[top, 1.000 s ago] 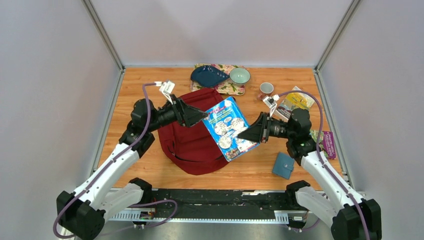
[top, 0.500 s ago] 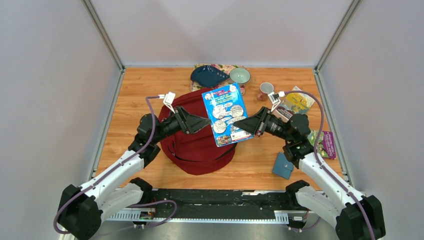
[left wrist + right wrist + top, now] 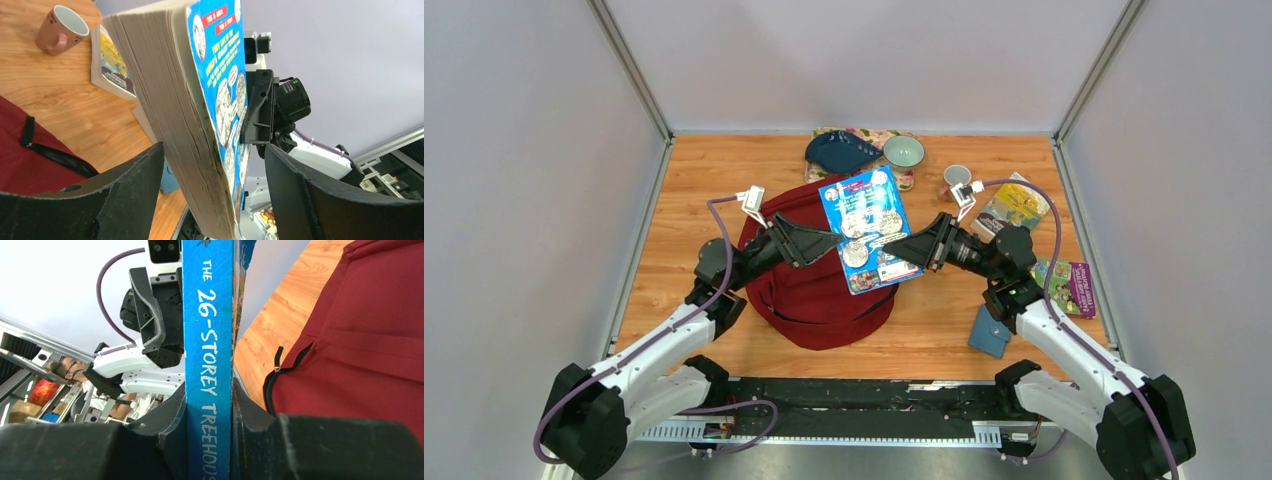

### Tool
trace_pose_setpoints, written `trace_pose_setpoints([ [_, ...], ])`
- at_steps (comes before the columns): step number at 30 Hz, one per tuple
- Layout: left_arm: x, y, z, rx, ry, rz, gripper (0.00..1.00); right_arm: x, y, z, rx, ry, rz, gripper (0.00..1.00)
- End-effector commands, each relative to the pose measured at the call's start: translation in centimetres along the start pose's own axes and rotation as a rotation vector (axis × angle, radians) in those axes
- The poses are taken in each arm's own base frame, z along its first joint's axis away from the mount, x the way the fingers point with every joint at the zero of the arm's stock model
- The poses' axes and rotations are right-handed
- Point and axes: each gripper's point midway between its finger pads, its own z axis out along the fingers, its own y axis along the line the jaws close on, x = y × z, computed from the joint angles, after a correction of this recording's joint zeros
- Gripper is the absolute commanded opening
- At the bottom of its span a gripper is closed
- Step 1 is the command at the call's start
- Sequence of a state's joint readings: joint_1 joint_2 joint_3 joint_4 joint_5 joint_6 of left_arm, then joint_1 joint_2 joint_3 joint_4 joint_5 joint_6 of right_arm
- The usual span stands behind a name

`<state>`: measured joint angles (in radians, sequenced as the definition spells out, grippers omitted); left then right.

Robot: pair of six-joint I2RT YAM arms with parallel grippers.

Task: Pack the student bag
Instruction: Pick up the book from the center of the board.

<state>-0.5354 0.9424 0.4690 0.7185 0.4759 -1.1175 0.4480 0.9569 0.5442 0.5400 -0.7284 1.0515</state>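
Note:
The dark red student bag lies mid-table, its black zipper showing in the right wrist view. A thick blue paperback is held in the air above the bag's right side. My right gripper is shut on its blue spine. My left gripper is open, its fingers either side of the book's page edge without touching it. The bag also shows at the lower left of the left wrist view.
A dark blue pouch and a green bowl sit on a floral mat at the back. A pink mug, a yellow book, a purple-edged booklet and a small blue wallet lie to the right.
The right gripper has lifted the blue book and carried it back and left over the bag. The left gripper has stayed about where it was, its open fingers now straddling the book's page edge.

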Motion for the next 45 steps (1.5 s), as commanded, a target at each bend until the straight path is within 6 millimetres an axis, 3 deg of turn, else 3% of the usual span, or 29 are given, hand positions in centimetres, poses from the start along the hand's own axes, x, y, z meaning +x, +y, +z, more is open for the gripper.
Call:
trace_pose_setpoints([
  [1,-1.4,-2.2,0.8,0.095,-0.042,0.037,0.81,-1.7,6.1,0.2,-0.198,-0.009,-0.108,0.0],
  [5,-1.5,-2.3,1.6,0.119,-0.022,0.032,0.81,-1.6,8.3,-0.3,-0.295,0.017,-0.078,0.0],
  [12,-1.5,-2.2,1.6,0.132,-0.034,0.033,0.81,-1.7,10.2,-0.9,-0.418,0.023,0.021,0.0],
  [16,-1.5,-2.9,1.7,0.173,-0.033,0.03,0.81,-1.5,10.4,-1.1,-0.467,0.039,0.052,0.0],
  [24,-1.7,-4.7,1.7,0.271,-0.026,0.03,0.82,-0.7,7.5,0.2,-0.309,0.104,0.049,0.0],
  [25,-1.8,-4.8,1.7,0.273,-0.027,0.035,0.75,-0.2,6.4,0.4,-0.246,0.122,0.04,0.0],
  [27,-1.7,-4.7,1.7,0.264,-0.024,0.045,0.62,-0.2,6.1,0.5,-0.207,0.132,0.019,0.0],
  [28,-1.7,-4.8,1.7,0.262,-0.02,0.053,0.42,0.2,5.4,0.4,-0.162,0.157,0.038,0.0],
  [30,-1.5,-3.9,1.8,0.218,-0.007,0.066,0.14,0.2,5.0,0.5,-0.133,0.171,-0.021,0.0],
  [31,-1.6,-4.1,1.7,0.213,-0.01,0.077,0.0,0.7,3.8,0.5,-0.06,0.191,0.024,0.0],
  [32,-1.3,-3.2,1.8,0.177,-0.002,0.085,0.0,0.8,2.9,0.4,-0.026,0.193,-0.021,0.0],
  [33,-1.3,-2.8,1.7,0.155,-0.002,0.09,0.0,0.4,2.8,0.5,0.004,0.188,-0.034,0.16],
  [35,-1.6,-2.1,1.4,0.106,-0.03,0.126,0.0,0.4,0.8,0.2,0.128,0.167,-0.014,0.38],
  [36,-1.4,-1.3,1.2,0.065,-0.031,0.12,0.0,0.0,0.5,0.1,0.152,0.151,-0.048,0.65],
  [37,-1.5,-1.1,0.6,0.05,-0.056,0.128,0.0,-0.1,-0.8,-0.5,0.242,0.125,-0.034,0.75],
  [39,-2.5,-0.2,-0.1,0.001,-0.14,0.139,0.0,-0.5,-1.9,-1.2,0.32,0.084,-0.045,0.82],
  [42,-3.5,0.8,-1.8,-0.052,-0.25,0.151,0.0,-0.7,-4.2,-2.7,0.452,0.0,-0.021,0.83],
  [45,-4.6,1.0,-3.3,-0.068,-0.36,0.163,0.0,0.4,-5.1,-3.4,0.445,-0.03,0.022,0.83],
])
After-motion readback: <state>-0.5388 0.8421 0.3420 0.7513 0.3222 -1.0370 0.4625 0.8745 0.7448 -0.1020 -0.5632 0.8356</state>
